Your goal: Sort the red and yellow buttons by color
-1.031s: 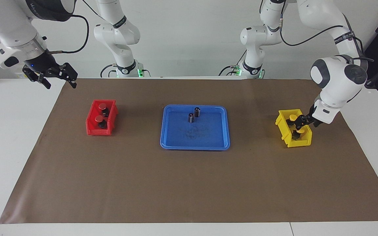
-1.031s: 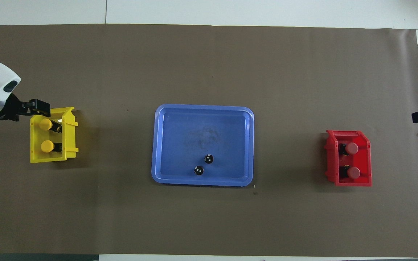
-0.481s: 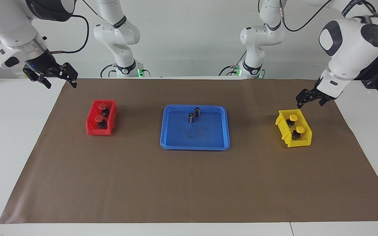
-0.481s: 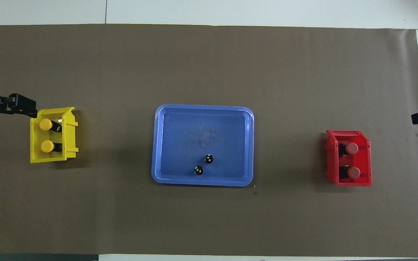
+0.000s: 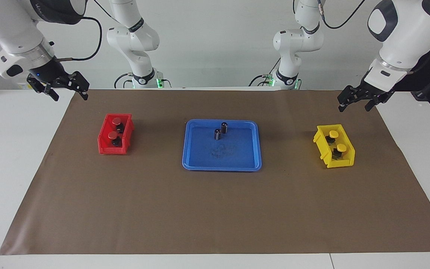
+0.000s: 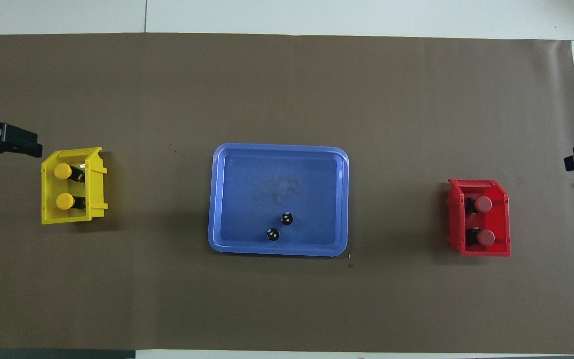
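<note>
Two yellow buttons (image 5: 333, 134) (image 5: 341, 148) lie in the yellow bin (image 5: 322, 148) at the left arm's end of the table. At the right arm's end, two red buttons (image 5: 116, 120) (image 5: 113, 134) lie in the red bin (image 5: 105, 148). My left gripper (image 5: 354, 106) hangs open and empty in the air over the mat near the yellow bin, touching nothing. Over the mat at its own end my right gripper (image 5: 70, 96) waits, open and empty. The overhead view shows both yellow caps (image 6: 61, 171) and both red caps (image 6: 483, 203) uncovered.
A blue tray (image 5: 222, 165) sits mid-table with two dark capless cylinders (image 5: 224, 127) (image 5: 217, 134) standing in the part nearer the robots. A brown mat (image 5: 215, 209) covers most of the table.
My left gripper has lifted out of the yellow bin, empty; the yellow button it was at stays in the bin. The right arm has barely moved.
</note>
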Tool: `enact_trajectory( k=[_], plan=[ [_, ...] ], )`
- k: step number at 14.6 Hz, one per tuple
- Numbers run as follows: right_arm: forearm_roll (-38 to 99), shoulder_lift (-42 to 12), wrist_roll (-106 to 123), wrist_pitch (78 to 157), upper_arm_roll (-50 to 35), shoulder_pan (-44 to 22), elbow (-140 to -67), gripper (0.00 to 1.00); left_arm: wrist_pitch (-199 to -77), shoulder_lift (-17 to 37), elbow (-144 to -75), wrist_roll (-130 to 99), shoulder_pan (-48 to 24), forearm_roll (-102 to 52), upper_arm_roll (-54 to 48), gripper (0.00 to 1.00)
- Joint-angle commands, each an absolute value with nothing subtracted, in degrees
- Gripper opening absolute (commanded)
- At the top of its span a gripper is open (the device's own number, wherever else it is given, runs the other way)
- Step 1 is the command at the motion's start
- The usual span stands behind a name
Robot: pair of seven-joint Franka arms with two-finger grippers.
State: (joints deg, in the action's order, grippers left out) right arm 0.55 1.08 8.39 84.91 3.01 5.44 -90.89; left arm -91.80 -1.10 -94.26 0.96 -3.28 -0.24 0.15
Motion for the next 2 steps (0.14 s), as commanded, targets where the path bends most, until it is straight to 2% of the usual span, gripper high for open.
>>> enact_trajectory(
  k=[1,2],
  plan=[
    [0.09,1.32,7.73,84.64,2.99,5.27,-91.23,1.0,-89.74,-2.11,-93.43,2.02,-3.34,-1.06,0.44,1.0],
    [0.09,1.32,7.73,84.64,2.99,5.27,-91.23,1.0,-89.3,-1.94,-92.47,1.93,-3.43,-1.05,0.44,1.0]
  ],
)
